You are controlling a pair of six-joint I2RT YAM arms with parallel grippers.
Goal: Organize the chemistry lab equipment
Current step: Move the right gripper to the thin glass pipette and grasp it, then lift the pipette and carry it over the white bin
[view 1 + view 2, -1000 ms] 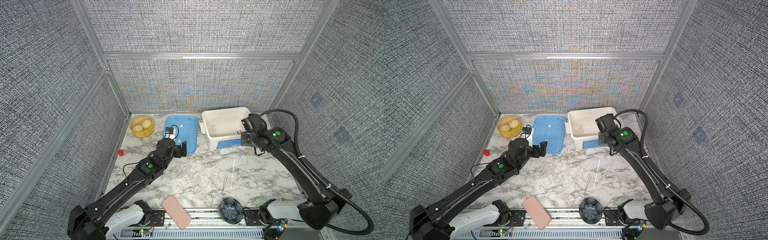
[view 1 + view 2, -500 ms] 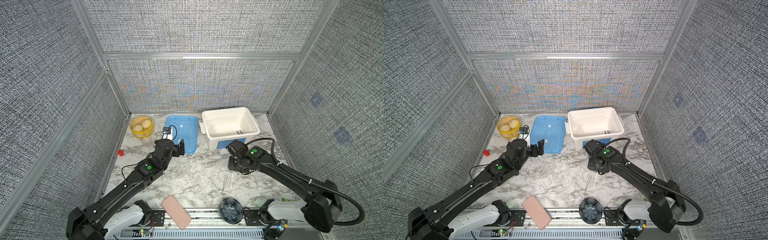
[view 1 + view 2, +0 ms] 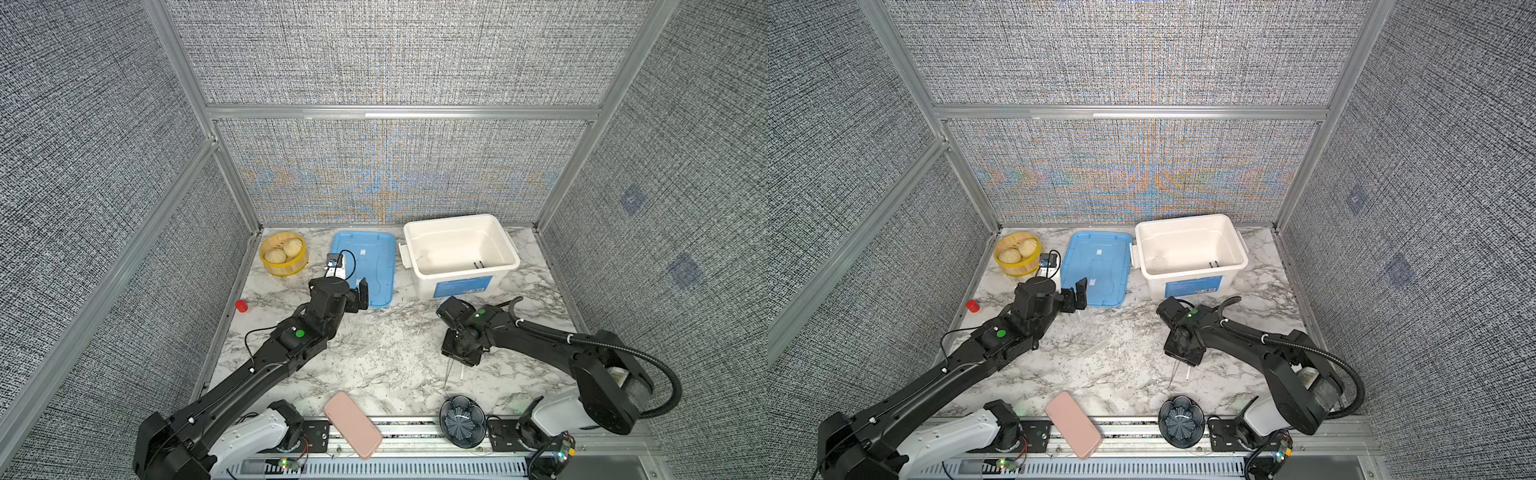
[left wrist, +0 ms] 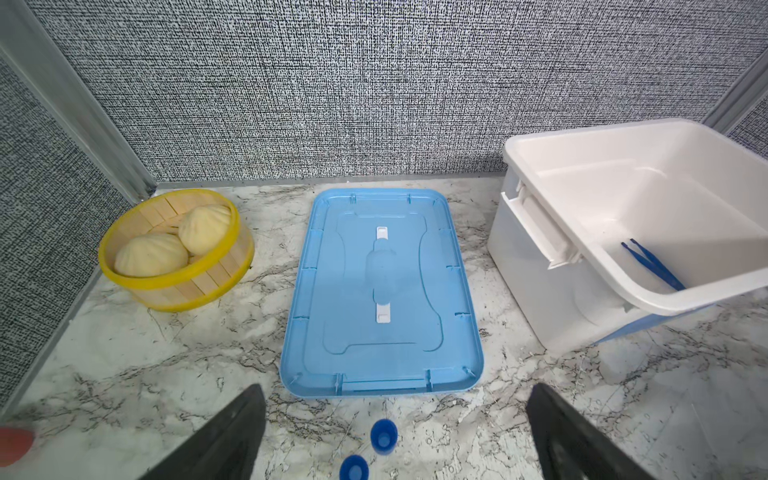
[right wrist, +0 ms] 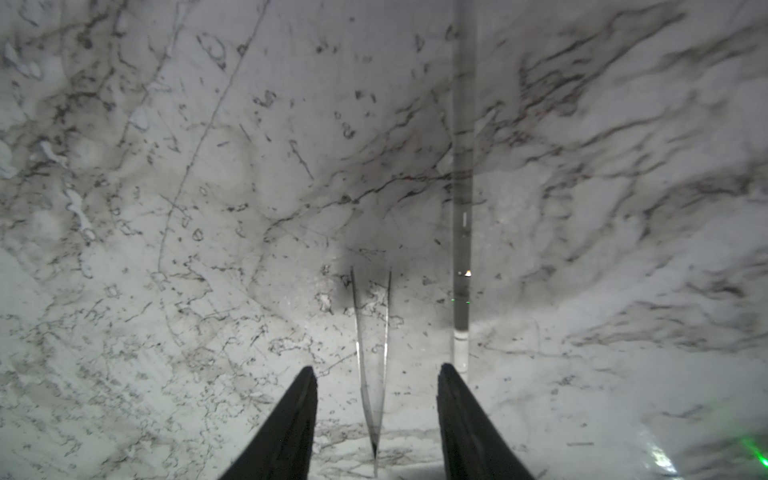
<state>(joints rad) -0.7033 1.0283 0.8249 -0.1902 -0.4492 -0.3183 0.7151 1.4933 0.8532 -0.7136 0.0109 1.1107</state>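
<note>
Grey woven walls close the marble worktop (image 3: 395,332) at the back and on both sides. Only the front, with its metal rail, is open. Along the back stand a yellow steamer basket (image 3: 291,268) in the left corner, a blue lid (image 3: 376,249) lying flat, and a white bin (image 3: 424,289) just beside the lid. A narrow strip of worktop runs between the bin and the right wall. The middle is largely bare. A small red cup (image 3: 241,306) sits by the left edge. A pink slab (image 3: 352,424) and a dark flower-shaped bowl (image 3: 462,420) lie at the front, over the rail.

The left gripper (image 4: 395,388) hovers spread wide and empty, short of the lid's near edge, with two blue-capped tubes (image 4: 383,434) on the worktop below it. The right gripper (image 5: 376,370) points down, its jaws partly apart, straddling the silver tweezers (image 5: 374,436) without touching them. The white stick (image 5: 462,208) lies just outside one finger. The dark blue tweezers (image 4: 660,272) lie inside the bin, by its front wall.

The bin's front carries a blue label (image 3: 462,287), its writing too small to read.
</note>
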